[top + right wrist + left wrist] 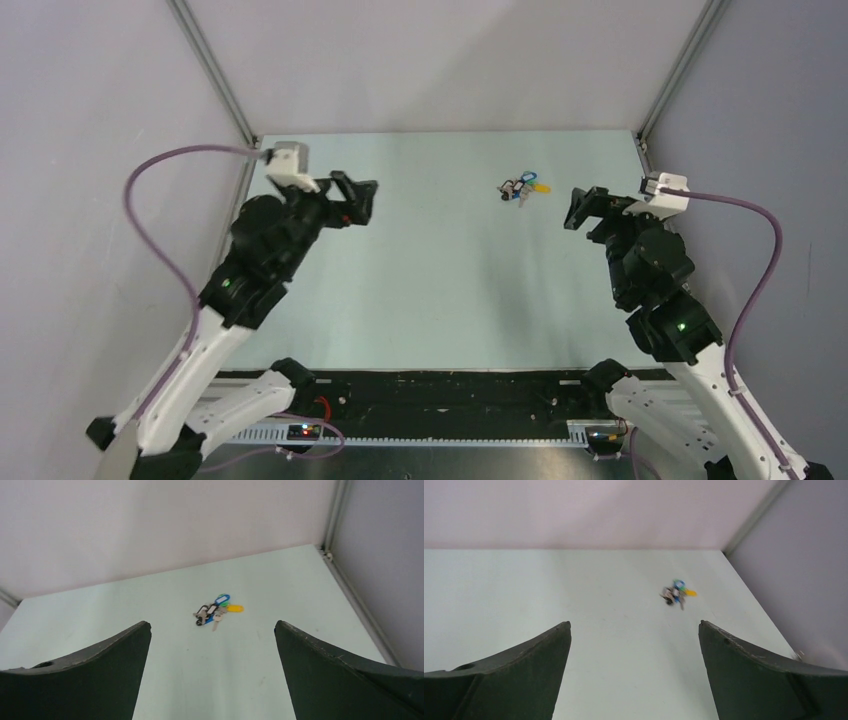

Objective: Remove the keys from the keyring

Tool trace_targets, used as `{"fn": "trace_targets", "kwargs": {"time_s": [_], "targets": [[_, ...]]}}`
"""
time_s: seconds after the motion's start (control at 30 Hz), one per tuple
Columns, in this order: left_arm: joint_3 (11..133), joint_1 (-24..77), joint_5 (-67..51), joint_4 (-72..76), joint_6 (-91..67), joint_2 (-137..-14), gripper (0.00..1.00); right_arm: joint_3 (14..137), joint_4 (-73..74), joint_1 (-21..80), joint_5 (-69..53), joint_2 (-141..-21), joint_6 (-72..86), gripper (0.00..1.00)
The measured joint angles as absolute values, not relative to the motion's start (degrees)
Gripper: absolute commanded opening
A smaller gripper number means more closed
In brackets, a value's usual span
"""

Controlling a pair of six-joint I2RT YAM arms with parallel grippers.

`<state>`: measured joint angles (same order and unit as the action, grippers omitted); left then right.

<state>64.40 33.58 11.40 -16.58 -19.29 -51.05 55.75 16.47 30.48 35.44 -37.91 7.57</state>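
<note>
Keys (522, 189) with blue, yellow and green heads lie tangled in one small bunch, free on the surface (430, 280). They are too small to tell whether any is already separated. Well apart to the left of the keys, the left claw (358, 195) gapes wide and holds nothing. The right claw (578, 207), nearer on the keys' other side, is equally wide and empty. Both face the keys, probably so either can reach in.

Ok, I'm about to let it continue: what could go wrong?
The key bunch is a small tangle lying flat on the table, so the wide-open right fingers may pinch several tags together or just shove it. It lies far from the left fingers, off to the right: a long reach.
</note>
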Motion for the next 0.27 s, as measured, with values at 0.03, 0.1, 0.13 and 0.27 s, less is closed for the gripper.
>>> {"fn": "trace_targets", "kwargs": {"time_s": [0.03, 0.1, 0.13, 0.27], "targets": [[64.05, 33.58, 13.56, -17.37, -18.20, -48.71, 1.00, 55.75, 16.47, 31.05, 35.11, -37.91, 7.84, 0.99], [63.26, 33.56, 17.63, -17.96, -16.34, -45.23, 1.00, 55.75, 16.45, 32.01, 34.33, -37.91, 8.36, 0.99], [62.76, 33.56, 19.88, -18.15, -15.46, -43.62, 1.00, 55.72, 16.38, 32.32, 33.98, -37.91, 8.60, 0.99], [60.55, 33.56, 25.69, -18.65, -12.64, -38.92, 1.00, 55.09, 15.59, 32.95, 33.36, -37.91, 9.85, 0.99]]}}
